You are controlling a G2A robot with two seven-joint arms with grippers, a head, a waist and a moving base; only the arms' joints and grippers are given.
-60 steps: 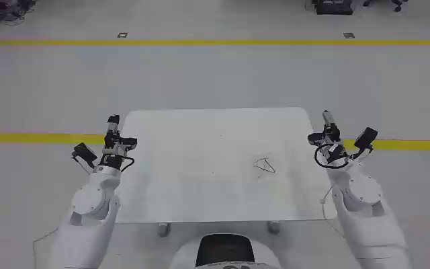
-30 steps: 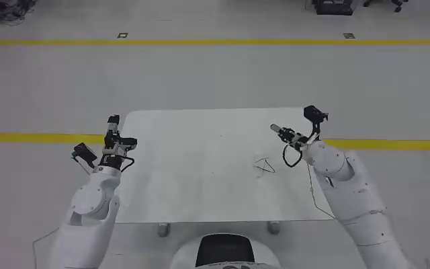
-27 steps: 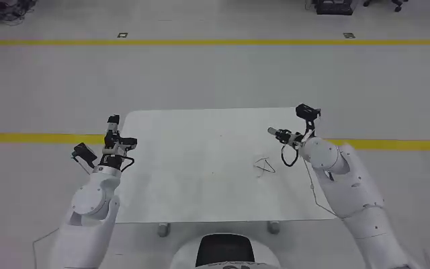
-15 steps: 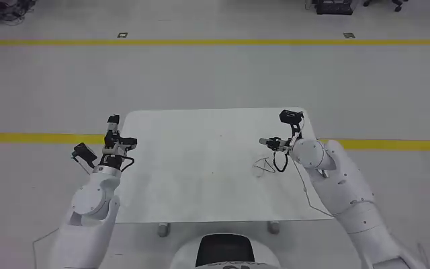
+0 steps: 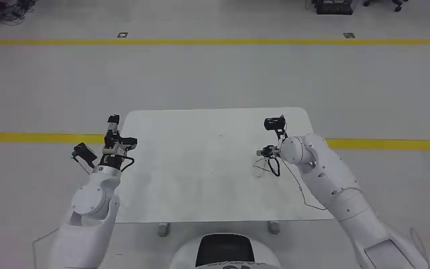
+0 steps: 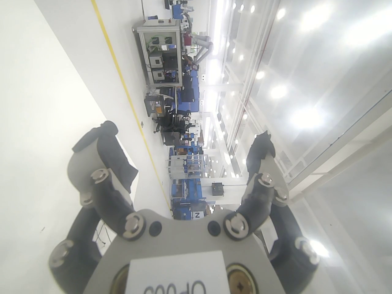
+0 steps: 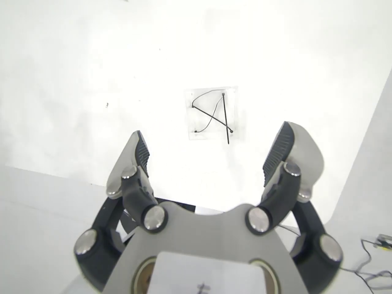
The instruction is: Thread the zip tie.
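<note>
Top view: a white tabletop [image 5: 201,168] seen from above. The left hand [image 5: 113,132] sits at the tabletop's left edge, well apart from the work. The right hand [image 5: 263,152] hangs over the right part of the tabletop, with the zip tie [image 5: 258,167] just beside it as a thin black squiggle lying on the surface.

Left wrist view: the left hand [image 6: 185,131] has its two dark fingers spread wide with nothing between them. It points out toward the room, not at the tabletop.

Right wrist view: the right hand [image 7: 212,131] is also spread wide and empty, its ribbed pads [image 7: 141,151] facing each other. Beyond the fingertips the zip tie [image 7: 212,119] lies flat on a clear square sheet [image 7: 232,105] on the tabletop [image 7: 92,62]. Its thin black straps cross over one another, with small square heads at some ends. Whether this is one tie or several cannot be told.

Likely handling: the tie looks very light, thin and springy, stiff along its length but easily bent, and probably slick. Lying flat, it offers little to pinch. The best hold is likely near a head, or on a curved stretch that may lift slightly off the sheet. The free tail should be left clear for threading, and a loose pinch could let it slide or flick away.
</note>
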